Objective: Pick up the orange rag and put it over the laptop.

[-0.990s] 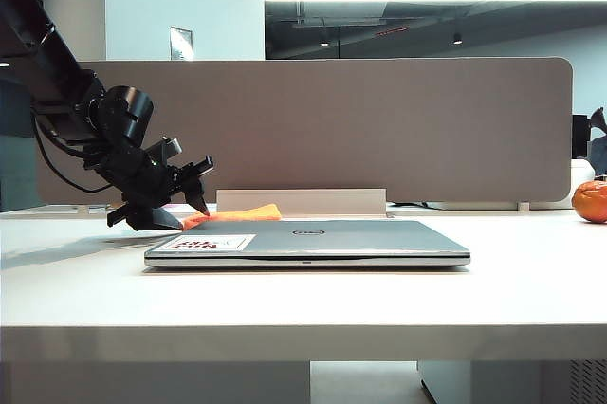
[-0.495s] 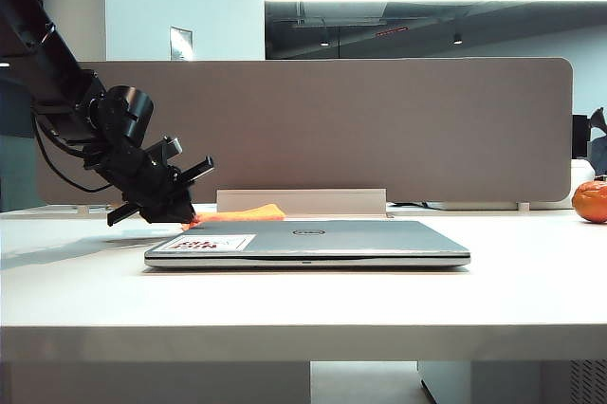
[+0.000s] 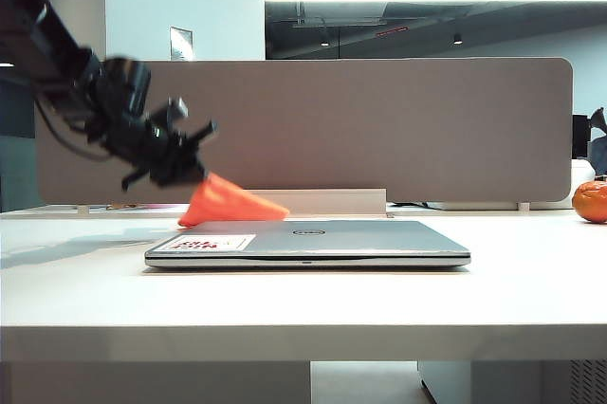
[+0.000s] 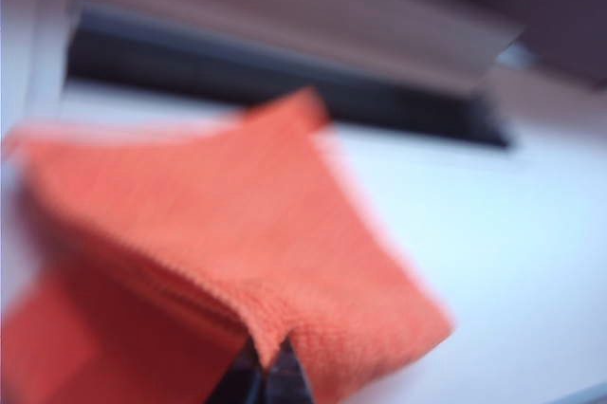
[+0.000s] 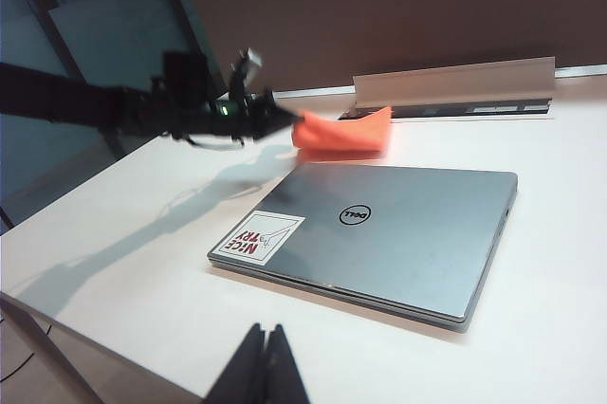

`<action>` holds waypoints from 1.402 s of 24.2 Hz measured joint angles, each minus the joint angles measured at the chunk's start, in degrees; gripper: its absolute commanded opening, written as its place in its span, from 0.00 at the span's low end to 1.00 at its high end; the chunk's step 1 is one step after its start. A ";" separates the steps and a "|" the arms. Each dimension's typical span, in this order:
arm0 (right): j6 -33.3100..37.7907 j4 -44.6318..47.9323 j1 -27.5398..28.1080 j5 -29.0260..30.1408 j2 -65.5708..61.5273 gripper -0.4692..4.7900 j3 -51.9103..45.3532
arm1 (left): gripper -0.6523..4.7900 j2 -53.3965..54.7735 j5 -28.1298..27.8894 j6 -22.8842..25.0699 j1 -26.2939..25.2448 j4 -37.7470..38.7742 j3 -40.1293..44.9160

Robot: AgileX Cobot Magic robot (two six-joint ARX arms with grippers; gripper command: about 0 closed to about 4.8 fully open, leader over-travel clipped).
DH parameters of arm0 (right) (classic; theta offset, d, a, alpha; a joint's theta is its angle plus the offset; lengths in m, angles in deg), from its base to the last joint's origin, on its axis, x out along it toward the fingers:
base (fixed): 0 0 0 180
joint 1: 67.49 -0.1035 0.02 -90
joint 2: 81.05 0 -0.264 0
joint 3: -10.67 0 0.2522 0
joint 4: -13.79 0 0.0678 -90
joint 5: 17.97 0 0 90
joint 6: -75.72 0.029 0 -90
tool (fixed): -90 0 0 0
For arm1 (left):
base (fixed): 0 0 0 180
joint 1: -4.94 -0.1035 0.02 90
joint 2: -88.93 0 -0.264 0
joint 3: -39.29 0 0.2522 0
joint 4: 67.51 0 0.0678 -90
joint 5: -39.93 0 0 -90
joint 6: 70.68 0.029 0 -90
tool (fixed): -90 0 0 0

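Now the left hand had the rag pinched by one corner, fingers pressed together on the cloth, and the rag hung off it in a slanted fold, its low end near the laptop at the sticker corner. In the left wrist view the rag filled most of the picture, blurred, with the dark fingertips biting its edge. The right hand was parked above the near side of the surface, tips together, holding nothing. To do this step well, I'd say: lift until the trailing end cleared the lid, carry across toward the round logo, lower until the hanging end touched first, then let go so the cloth spread flat rather than bunching at the edge. A slack corner grip could let it slip or drag. Compared with a second earlier, the rag had partly left the surface behind the laptop, where it lay flat; the left hand, then spread and low beside it, had closed and come up. An orange ball sat well apart at the right.
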 measured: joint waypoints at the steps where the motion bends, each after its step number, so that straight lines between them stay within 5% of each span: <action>1: 0.00 0.02 0.00 0.00 0.00 0.08 0.00 | 0.11 -0.94 0.04 -0.04 0.07 -0.59 -0.04; 11: 0.00 -0.20 0.00 0.00 0.00 0.08 0.00 | 0.11 -7.39 8.52 -1.33 1.53 -0.81 -0.33; 24: 0.00 -0.22 0.00 0.04 0.00 0.08 0.02 | 0.11 -14.01 10.51 -1.66 8.55 0.90 -0.46; 34: 0.00 -0.24 0.00 0.07 0.00 0.08 0.00 | 0.11 -13.55 12.13 5.03 11.80 17.51 -0.15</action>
